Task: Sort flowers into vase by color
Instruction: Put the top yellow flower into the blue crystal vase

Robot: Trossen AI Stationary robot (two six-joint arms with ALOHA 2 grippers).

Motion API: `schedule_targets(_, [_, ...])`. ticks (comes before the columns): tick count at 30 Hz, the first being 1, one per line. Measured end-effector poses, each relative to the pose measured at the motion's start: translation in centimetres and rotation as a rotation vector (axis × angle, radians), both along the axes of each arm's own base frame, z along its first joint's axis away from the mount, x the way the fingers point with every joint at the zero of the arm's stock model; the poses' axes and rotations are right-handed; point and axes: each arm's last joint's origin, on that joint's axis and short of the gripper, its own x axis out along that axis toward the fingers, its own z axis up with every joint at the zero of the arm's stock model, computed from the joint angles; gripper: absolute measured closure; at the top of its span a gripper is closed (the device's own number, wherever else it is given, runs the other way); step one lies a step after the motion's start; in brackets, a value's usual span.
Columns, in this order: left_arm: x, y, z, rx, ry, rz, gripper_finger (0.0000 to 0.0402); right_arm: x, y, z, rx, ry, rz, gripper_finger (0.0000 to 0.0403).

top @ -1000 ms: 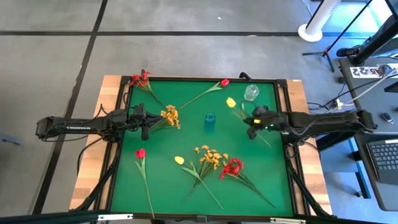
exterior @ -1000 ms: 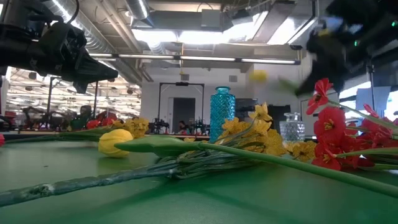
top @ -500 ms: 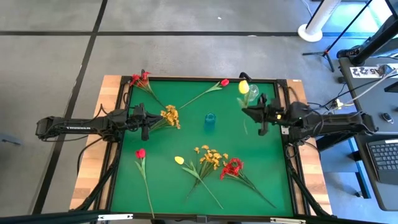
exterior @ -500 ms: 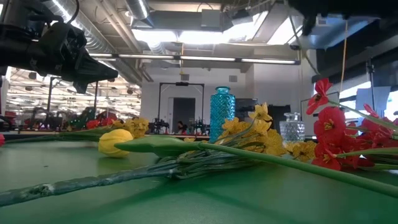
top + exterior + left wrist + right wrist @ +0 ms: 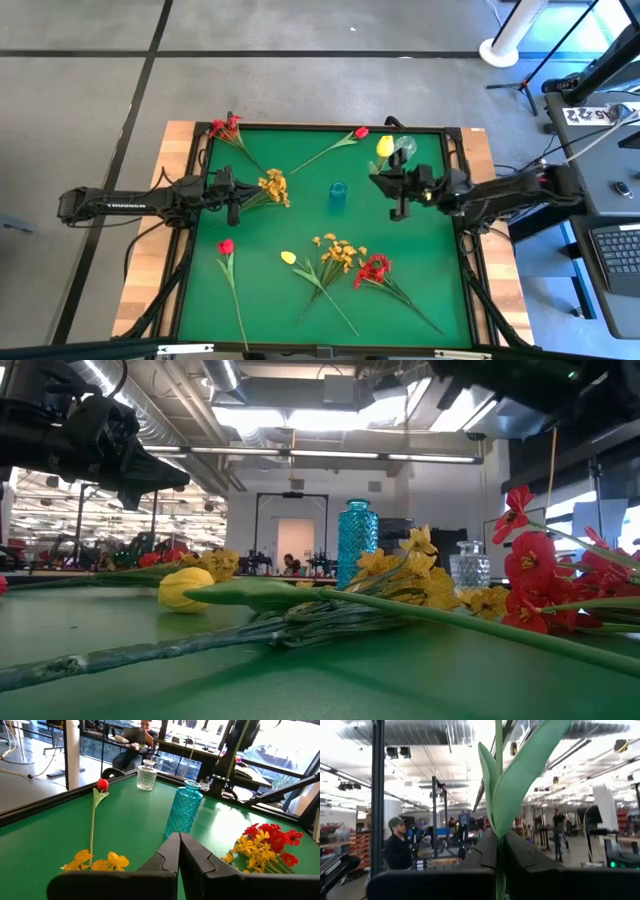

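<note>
My right gripper (image 5: pixel 380 180) is shut on a yellow tulip (image 5: pixel 385 147), raised above the table's far right part, next to the clear glass vase (image 5: pixel 404 149). The blue vase (image 5: pixel 338 195) stands at the table's middle. My left gripper (image 5: pixel 243 192) hovers shut over the table's left side, beside a yellow-orange cluster (image 5: pixel 272 186) that lies flat. Also lying on the green mat are a red cluster (image 5: pixel 225 128), a red tulip (image 5: pixel 360 132), another red tulip (image 5: pixel 227 246), a yellow tulip (image 5: pixel 288 257), a yellow cluster (image 5: pixel 340 250) and a red cluster (image 5: pixel 373 268). My right gripper pinches the yellow tulip's green stem (image 5: pixel 498 827) between its two fingers, at the base of a long leaf (image 5: pixel 525 770). The fingers tilt upward, pointing toward the table's left, and lie across the stem. The tulip is lifted clear, its stem rising upright above the fingers.
A raised black frame (image 5: pixel 180 150) borders the green mat. The blue vase (image 5: pixel 184 812) and the clear vase (image 5: pixel 145 775) stand between the two arms. A person (image 5: pixel 397 852) sits in the room beyond the table. A red tulip lies at the near left (image 5: pixel 200 300).
My right gripper has risen from the mat with the yellow tulip and moved toward the far edge, then a little left. It turned, and the stem went from slanting over the table to upright. The tulip head now shows beside the clear vase.
</note>
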Motion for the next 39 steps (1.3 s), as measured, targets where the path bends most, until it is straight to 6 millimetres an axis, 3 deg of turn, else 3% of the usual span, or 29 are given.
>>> schedule_targets(4, [0.0, 0.0, 0.0, 0.000, 0.000, 0.000, 0.0399, 1.8, -0.5, -0.3, -0.023, -0.040, -0.057, 0.0397])
schedule_targets(8, [0.0, 0.0, 0.0, 0.000, 0.000, 0.000, 0.0399, 3.9, -1.4, 0.8, -0.020, -0.046, -0.055, 0.0395])
schedule_targets(13, [0.0, 0.0, 0.0, 0.000, 0.001, 0.000, 0.0399, 5.7, -2.6, 1.5, -0.062, 0.042, -0.039, 0.0398])
schedule_targets(29, [0.0, 0.0, 0.0, 0.000, 0.000, -0.001, 0.0399, 6.1, -3.6, 0.4, -0.084, 0.106, -0.048, 0.0393])
schedule_targets(39, [0.0, 0.0, 0.0, 0.000, 0.000, 0.000, 0.0399, 7.4, -3.7, -1.8, -0.074, 0.139, -0.049, 0.0392])
